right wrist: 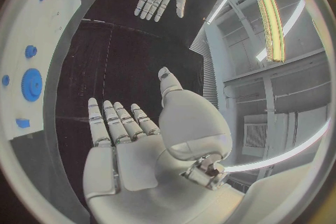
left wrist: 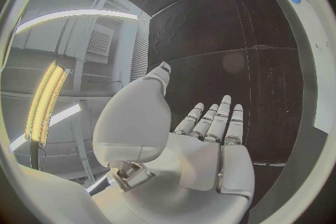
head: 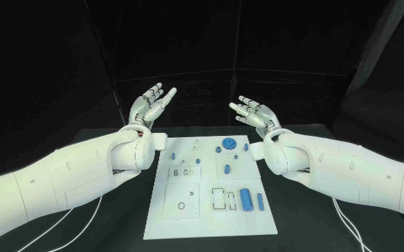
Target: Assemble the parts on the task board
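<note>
The white task board (head: pixel 211 217) lies flat in the middle of the black table. Small blue parts sit on it: a round gear (head: pixel 229 143) near the far edge, a long cylinder (head: pixel 246 199) and a thin bar (head: pixel 260 202) near the front right, and several little pegs (head: pixel 185 161) in between. My left hand (head: pixel 153 106) is raised above the board's far left corner, fingers straight and apart, holding nothing. My right hand (head: pixel 255 114) is raised above the far right corner, likewise spread and empty. In the right wrist view the gear (right wrist: pixel 31 84) shows beside my open right hand (right wrist: pixel 129 140).
Rectangular and round recesses (head: pixel 182 205) are cut into the board's near half. Black table surface (head: pixel 118 217) lies on both sides of the board, with cables trailing near the front. A dark backdrop stands behind the table.
</note>
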Controlling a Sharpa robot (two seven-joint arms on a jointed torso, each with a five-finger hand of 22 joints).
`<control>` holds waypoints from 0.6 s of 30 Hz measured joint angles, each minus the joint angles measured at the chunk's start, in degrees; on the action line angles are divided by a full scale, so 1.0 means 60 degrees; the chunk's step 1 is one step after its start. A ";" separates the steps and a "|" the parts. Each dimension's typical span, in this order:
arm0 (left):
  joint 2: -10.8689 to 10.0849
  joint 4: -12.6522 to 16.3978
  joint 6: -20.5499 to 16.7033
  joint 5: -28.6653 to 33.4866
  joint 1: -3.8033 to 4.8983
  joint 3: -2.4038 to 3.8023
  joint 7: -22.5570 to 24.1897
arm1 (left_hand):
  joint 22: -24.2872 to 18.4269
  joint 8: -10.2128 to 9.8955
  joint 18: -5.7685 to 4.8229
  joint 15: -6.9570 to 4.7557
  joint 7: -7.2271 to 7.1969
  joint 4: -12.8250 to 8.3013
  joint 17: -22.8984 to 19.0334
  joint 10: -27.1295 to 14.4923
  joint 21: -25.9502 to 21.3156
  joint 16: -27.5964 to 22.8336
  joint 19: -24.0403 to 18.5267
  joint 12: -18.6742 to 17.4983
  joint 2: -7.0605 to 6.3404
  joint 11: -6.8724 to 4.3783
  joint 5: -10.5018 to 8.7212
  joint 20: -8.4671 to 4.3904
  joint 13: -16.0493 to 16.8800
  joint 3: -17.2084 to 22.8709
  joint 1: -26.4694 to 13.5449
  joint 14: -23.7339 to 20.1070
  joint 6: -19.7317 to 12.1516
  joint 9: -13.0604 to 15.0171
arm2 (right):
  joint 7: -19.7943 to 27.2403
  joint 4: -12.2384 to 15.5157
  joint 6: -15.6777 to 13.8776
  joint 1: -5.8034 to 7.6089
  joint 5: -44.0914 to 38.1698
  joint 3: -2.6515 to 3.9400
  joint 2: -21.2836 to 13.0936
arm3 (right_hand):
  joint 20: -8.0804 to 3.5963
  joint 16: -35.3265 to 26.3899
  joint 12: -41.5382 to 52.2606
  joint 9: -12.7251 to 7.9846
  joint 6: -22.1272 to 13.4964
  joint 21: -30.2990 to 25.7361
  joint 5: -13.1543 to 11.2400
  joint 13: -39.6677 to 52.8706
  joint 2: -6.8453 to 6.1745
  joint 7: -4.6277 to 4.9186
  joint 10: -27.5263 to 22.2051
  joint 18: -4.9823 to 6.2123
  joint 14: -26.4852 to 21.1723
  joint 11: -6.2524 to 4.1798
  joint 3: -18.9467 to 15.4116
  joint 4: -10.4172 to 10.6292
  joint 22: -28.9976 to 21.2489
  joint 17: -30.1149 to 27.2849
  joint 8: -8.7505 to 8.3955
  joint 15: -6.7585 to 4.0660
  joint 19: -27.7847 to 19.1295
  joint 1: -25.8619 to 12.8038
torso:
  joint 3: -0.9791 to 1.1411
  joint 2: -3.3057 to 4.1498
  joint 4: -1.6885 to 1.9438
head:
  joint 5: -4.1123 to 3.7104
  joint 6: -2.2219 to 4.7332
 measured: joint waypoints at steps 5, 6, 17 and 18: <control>0.0002 -0.0012 0.0216 0.0088 0.0000 -0.0008 0.0123 | 0.0012 0.0000 0.0067 0.0035 0.0002 0.0050 0.0020 0.0085 0.0013 0.0034 0.0030 0.0037 0.0002 0.0077 0.0001 0.0041 0.0004 0.0026 0.0190 0.0115 0.0061 0.0006 | -0.0318 -0.0446 0.0958 0.0164 -0.0465 -0.0106 0.0189 | 0.0032 0.0247 0.0248 0.0078 0.0843 0.0240 -0.0037 0.0092 0.0039 0.0053 0.1311 0.0309 0.1420 0.0092 0.0085 -0.0403 0.0109 0.0096 0.0141 0.0031 0.0870 0.0720 | 0.0000 0.0001 0.0001 | -0.0001 0.0000; 0.0002 -0.0012 0.0246 0.0100 0.0000 -0.0008 0.0139 | 0.0020 0.0000 0.0067 0.0043 0.0024 0.0050 0.0024 0.0130 0.0013 0.0034 0.0057 0.0037 0.0002 0.0061 0.0001 0.0068 0.0004 0.0026 0.0190 0.0154 0.0083 0.0006 | -0.0372 -0.0501 0.1120 0.0186 -0.0547 -0.0114 0.0214 | 0.0037 0.0322 0.0321 0.0108 0.1142 0.0326 -0.0087 0.0119 0.0045 0.0076 0.1760 0.0372 0.1862 0.0085 0.0114 -0.0510 0.0151 0.0121 0.0182 0.0007 0.1182 0.0883 | 0.0000 0.0001 0.0001 | -0.0001 0.0000; -0.0579 0.0142 0.0724 0.0136 0.0086 -0.0006 0.0186 | 0.0414 0.0335 0.0065 0.0173 0.0129 -0.0369 0.0416 0.3078 0.0826 0.0894 0.2697 0.0561 0.0438 0.0530 0.0001 0.0069 0.0248 -0.0032 0.0626 0.2985 0.1902 0.0176 | -0.0773 -0.0866 0.1305 0.0441 -0.3247 -0.0126 -0.0118 | -0.0088 0.0805 0.0791 0.0302 0.4723 0.1175 -0.0088 0.0232 0.0091 0.0486 0.5228 0.0893 0.5311 -0.0311 0.0413 -0.1511 0.0384 0.0251 0.0597 -0.0514 0.3726 0.1760 | -0.0051 0.0244 0.0038 | 0.0063 -0.0027; -0.0579 0.0187 0.0772 0.0126 0.0084 -0.0010 0.0186 | 0.0526 0.0385 0.0067 0.0083 0.0158 -0.0467 0.0451 0.3698 0.1060 0.1011 0.3461 0.0685 0.0471 0.0464 0.0001 0.0064 0.0291 -0.0057 0.0659 0.3288 0.2244 0.0205 | -0.0831 -0.0868 0.1266 0.0471 -0.3547 -0.0125 -0.0118 | -0.0126 0.0807 0.0792 0.0308 0.4968 0.1250 -0.0027 0.0240 0.0061 0.0527 0.5439 0.0893 0.5545 -0.0359 0.0433 -0.1581 0.0398 0.0257 0.0620 -0.0572 0.3917 0.1789 | -0.0052 0.0274 0.0048 | 0.0050 -0.0026</control>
